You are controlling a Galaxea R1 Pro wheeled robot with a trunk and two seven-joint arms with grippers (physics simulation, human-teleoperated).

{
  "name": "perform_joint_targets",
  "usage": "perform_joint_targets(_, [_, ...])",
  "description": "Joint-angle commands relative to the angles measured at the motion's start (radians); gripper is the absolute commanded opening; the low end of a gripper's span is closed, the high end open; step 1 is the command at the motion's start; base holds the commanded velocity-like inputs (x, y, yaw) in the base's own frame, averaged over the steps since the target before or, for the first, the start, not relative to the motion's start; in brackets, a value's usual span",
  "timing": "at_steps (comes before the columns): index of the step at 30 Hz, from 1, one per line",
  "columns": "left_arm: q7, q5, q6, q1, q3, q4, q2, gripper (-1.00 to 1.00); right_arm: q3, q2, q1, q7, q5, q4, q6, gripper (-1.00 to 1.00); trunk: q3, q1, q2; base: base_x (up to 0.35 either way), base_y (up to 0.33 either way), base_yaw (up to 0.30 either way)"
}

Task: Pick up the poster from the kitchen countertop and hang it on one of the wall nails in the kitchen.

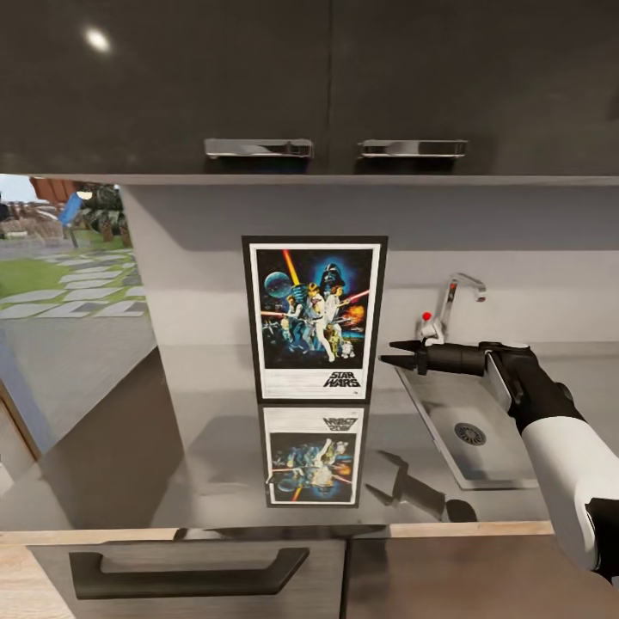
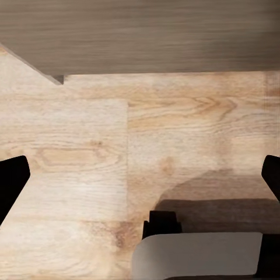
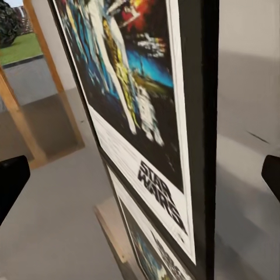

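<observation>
Poster (image 1: 315, 319) stood upright on glossy mirror-like countertop (image 1: 172, 430), black frame, white border, right gripper (image 1: 397, 354) held open just beside it, left gripper's fingers (image 2: 11, 184) spread over wood-grain floor (image 2: 175, 134).

Kitchen: sink (image 1: 468, 430), tap (image 1: 451, 301), cabinets (image 1: 309, 77).

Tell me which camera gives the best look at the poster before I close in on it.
The head view: the whole poster stands upright on the glossy countertop, with the right end effector open beside its edge. The right wrist view shows only its lower part and black frame edge-on, at a steep angle. The left wrist view looks at wooden floor.
</observation>
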Motion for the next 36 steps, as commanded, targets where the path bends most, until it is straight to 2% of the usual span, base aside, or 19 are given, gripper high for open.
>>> perform_joint_targets(1, [0.000,0.001,-0.002,0.000,0.001,0.000,0.000,1.00,-0.002,0.000,-0.001,0.004,0.000,0.000,0.011,1.00,-0.001,0.000,-0.001,0.000,0.070,0.000])
perform_joint_targets(36, [0.001,0.001,-0.002,0.000,0.001,0.001,0.001,1.00,-0.002,0.000,-0.001,0.004,0.000,-0.002,0.010,1.00,-0.001,0.000,-0.001,0.000,0.033,0.000])
